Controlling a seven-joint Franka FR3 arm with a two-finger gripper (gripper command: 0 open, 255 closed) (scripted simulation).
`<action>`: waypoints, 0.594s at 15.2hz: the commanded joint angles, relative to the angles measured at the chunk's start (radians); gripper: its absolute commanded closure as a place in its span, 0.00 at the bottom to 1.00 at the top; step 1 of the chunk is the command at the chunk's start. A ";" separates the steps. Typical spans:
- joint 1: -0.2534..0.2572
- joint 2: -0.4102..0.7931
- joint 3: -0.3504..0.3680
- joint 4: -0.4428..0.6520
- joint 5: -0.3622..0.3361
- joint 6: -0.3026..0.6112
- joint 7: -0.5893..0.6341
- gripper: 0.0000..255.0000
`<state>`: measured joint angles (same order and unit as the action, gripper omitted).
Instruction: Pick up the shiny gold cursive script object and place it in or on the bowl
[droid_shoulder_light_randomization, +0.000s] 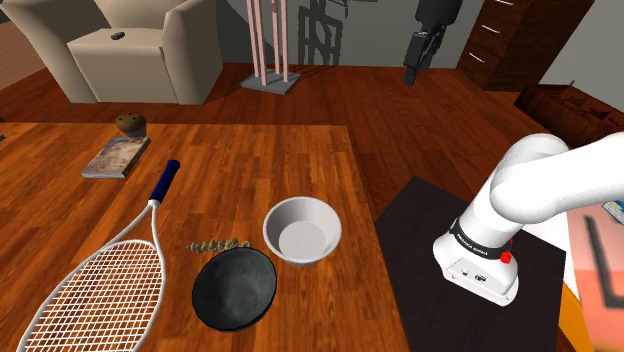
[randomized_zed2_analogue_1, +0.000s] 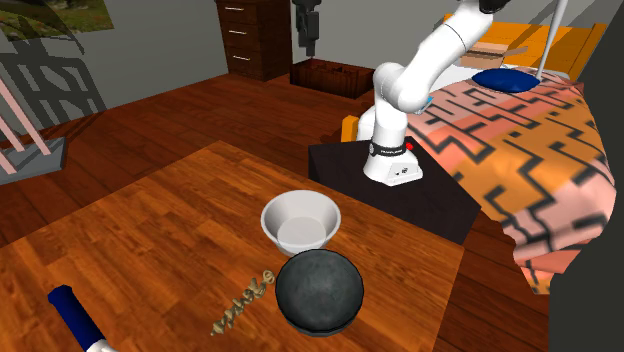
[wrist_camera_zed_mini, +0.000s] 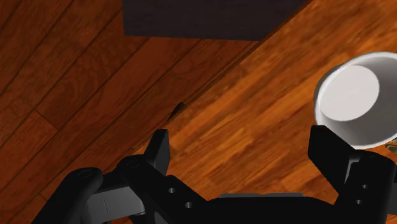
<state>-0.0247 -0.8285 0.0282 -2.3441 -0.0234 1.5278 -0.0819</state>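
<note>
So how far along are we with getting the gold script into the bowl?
Nothing is done yet. The gold script lies on the table near the white bowl, untouched. The hand is open and empty, well above the table. Left: descend, grasp the script, carry it to the bowl, release.

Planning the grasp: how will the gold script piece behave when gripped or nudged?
The gold script piece looks thin and lies flat on the table, so it probably won't roll but offers little height to pinch. Its metallic-looking finish may be slippery. Its narrow strokes look stiff yet possibly fragile.
</note>
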 joint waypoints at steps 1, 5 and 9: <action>0.000 0.000 0.000 0.000 0.000 0.000 0.000 0.00; 0.031 0.052 0.051 -0.053 0.040 0.112 0.034 0.00; 0.062 0.124 0.105 -0.089 0.075 0.226 0.067 0.00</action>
<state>0.0279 -0.7352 0.1140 -2.4278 0.0401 1.7150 -0.0289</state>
